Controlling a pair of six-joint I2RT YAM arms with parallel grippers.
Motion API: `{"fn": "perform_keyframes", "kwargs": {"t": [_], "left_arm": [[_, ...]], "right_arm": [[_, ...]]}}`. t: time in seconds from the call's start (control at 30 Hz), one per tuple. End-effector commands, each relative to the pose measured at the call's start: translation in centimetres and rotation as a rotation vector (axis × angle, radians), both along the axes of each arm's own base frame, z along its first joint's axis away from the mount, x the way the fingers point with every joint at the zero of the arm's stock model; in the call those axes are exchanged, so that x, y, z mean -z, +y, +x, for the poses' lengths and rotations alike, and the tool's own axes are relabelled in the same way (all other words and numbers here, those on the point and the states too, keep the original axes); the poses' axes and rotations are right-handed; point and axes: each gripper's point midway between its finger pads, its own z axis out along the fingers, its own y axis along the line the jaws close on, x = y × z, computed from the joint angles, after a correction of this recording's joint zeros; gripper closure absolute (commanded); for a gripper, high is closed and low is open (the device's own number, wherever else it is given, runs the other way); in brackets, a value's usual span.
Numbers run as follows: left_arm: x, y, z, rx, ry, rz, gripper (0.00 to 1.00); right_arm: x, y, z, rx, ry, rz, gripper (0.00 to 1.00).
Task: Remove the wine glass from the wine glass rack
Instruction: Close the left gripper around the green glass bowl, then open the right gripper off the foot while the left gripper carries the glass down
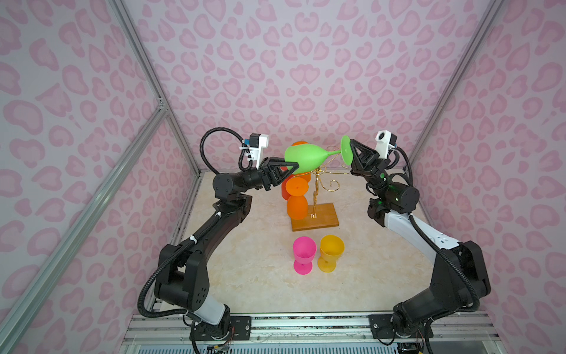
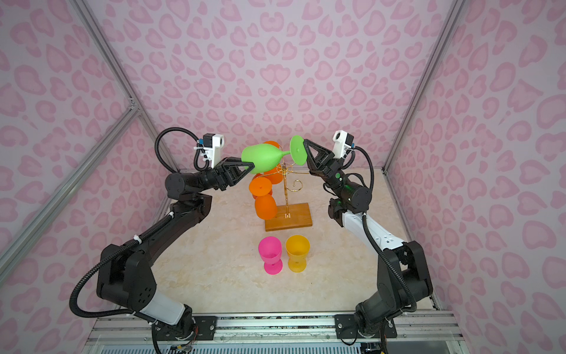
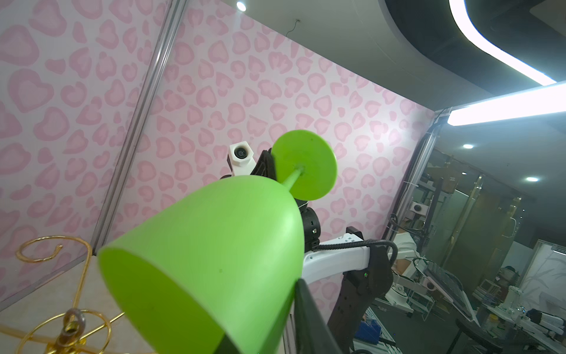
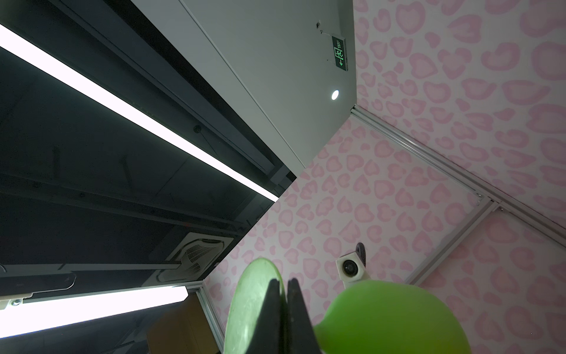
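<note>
Both top views: right claw (image 1: 351,144) pinches wine glass (image 1: 306,156) foot above rack (image 1: 318,218).

Left wrist view: green wine glass (image 3: 214,245) rim cut off

Light: bright, even, from overhead | Shadows: soft and faint on worktop (image 1: 260,285) | Glare: ceiling light strips (image 4: 137,122) blown out in wrist views | Corners: both top views darken slightly | Focus: close wine glass (image 4: 392,318) soft in right wrist view

Matt plastic wine glass (image 1: 306,157), gold-wire rack (image 1: 323,218)
</note>
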Motion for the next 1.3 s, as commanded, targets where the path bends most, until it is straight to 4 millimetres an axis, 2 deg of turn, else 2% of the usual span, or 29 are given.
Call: {"fn": "perform_keyframes", "kwargs": {"t": [0.0,0.13,0.33,0.47,0.73,1.0,1.27], "left_arm": [[-1.2,0.5,-1.3,0.013,-0.047,-0.027,0.83],[-1.7,0.7,-2.0,0.023,-0.06,-0.033,0.91],[-2.4,0.9,-3.2,0.04,-0.08,-0.044,0.98],[-2.9,1.1,-4.0,0.049,-0.095,-0.046,0.98],[-3.0,1.4,-5.7,0.029,-0.092,-0.001,0.98],[-2.5,2.0,-7.7,-0.06,-0.076,0.115,0.98],[0.5,3.9,-10.5,-0.21,0.029,0.295,0.98]], "right_arm": [[-0.3,-0.2,-0.5,-0.001,-0.038,0.006,0.93],[-0.5,-0.3,-0.5,0.002,-0.047,0.001,0.88],[-0.5,-1.1,-0.1,0.024,-0.047,-0.001,0.74],[-0.2,-2.2,0.5,0.058,-0.041,-0.006,0.66],[0.7,-4.3,1.0,0.135,-0.047,-0.062,0.59],[4.4,-4.6,2.7,0.272,0.046,-0.282,0.58],[8.1,-5.4,3.5,0.468,0.135,-0.558,0.59]]}}
